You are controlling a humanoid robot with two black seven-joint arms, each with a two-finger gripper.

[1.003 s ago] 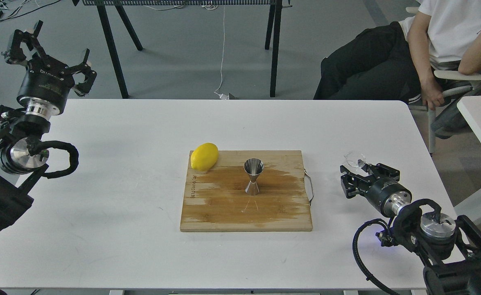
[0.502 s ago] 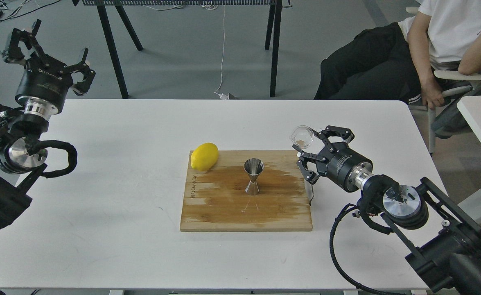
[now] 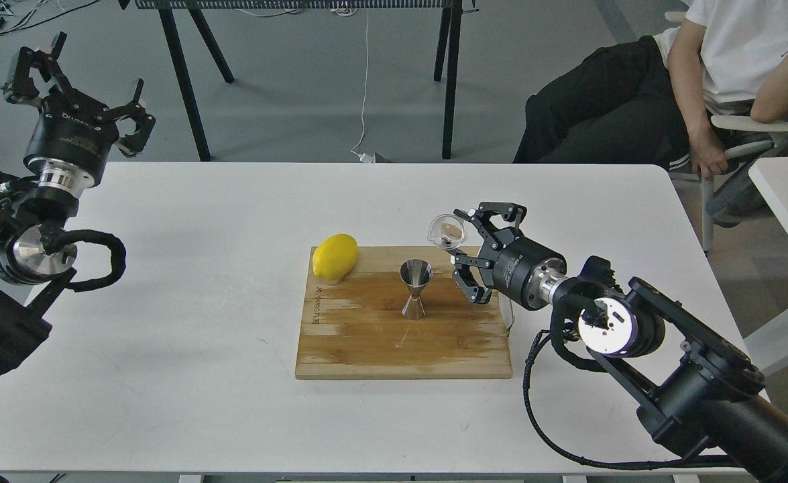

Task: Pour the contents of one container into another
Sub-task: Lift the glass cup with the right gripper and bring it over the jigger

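One glass cup (image 3: 448,232), one jigger (image 3: 415,288), one lemon (image 3: 334,256), one board (image 3: 404,335).

Lab or test room: grey floor (image 3: 313,100), loose cable (image 3: 365,87), seated observer (image 3: 702,74), white table (image 3: 165,268)

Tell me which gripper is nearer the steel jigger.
Right. The right gripper, holding the clear glass cup, hangs just right of and above the jigger on the cutting board. The left gripper is raised far off, beyond the table's left corner.
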